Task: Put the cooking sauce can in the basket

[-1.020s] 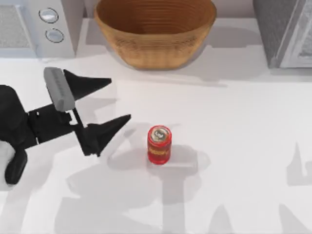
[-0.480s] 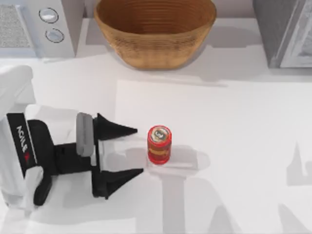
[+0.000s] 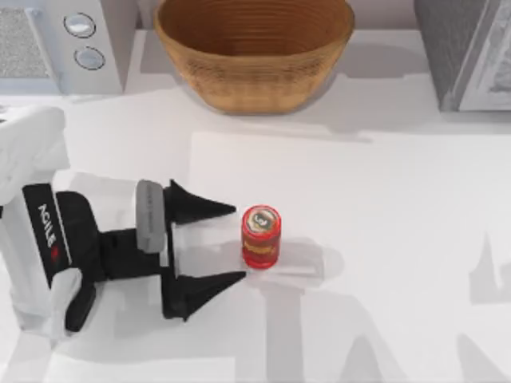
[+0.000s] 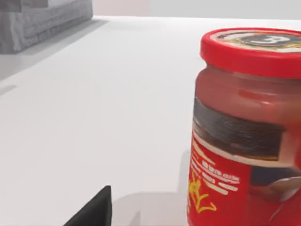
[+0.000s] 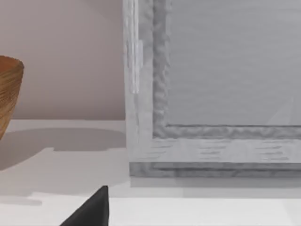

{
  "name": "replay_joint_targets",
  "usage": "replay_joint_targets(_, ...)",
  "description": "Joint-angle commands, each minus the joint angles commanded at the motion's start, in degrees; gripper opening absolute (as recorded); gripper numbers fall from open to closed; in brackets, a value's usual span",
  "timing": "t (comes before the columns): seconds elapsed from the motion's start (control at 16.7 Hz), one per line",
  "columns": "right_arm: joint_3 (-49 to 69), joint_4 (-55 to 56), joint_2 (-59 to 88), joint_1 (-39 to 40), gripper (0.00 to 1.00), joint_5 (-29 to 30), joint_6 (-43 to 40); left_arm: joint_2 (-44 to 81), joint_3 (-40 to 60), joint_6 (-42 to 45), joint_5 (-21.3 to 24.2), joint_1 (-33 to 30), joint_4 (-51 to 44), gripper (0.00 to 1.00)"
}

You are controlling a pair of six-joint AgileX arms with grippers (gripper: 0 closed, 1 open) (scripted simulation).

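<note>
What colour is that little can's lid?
Red rim, on the cooking sauce can; clearest in the left wrist view.

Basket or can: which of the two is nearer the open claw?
The can: it stands just ahead of the left gripper; the basket sits farther back.

A red cooking sauce can with yellow lettering stands on a white tabletop below a tan, ribbed-weave basket.

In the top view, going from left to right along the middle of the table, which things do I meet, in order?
White left arm with black open left gripper → small red cylindrical cooking sauce can → bare white table.
</note>
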Motion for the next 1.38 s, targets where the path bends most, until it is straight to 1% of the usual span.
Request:
replay_joint_targets(0.48,0.0,0.0,0.0,0.0,1.0,0.0,0.0,-0.83,3.62,-1.13,-8.53,-8.55,-3.38,1.0)
replay_joint_targets(0.6,0.0,0.0,0.0,0.0,1.0,0.0,0.0,-0.9,4.04,-1.18,-9.58,-9.61,-3.82,1.0)
replay_joint_targets(0.84,0.0,0.0,0.0,0.0,1.0,0.0,0.0,-0.91,4.08,-1.18,-9.68,-9.71,-3.86,1.0)
replay_joint_targets(1.38,0.0,0.0,0.0,0.0,1.0,0.0,0.0,-0.91,4.08,-1.18,-9.68,-9.71,-3.86,0.32)
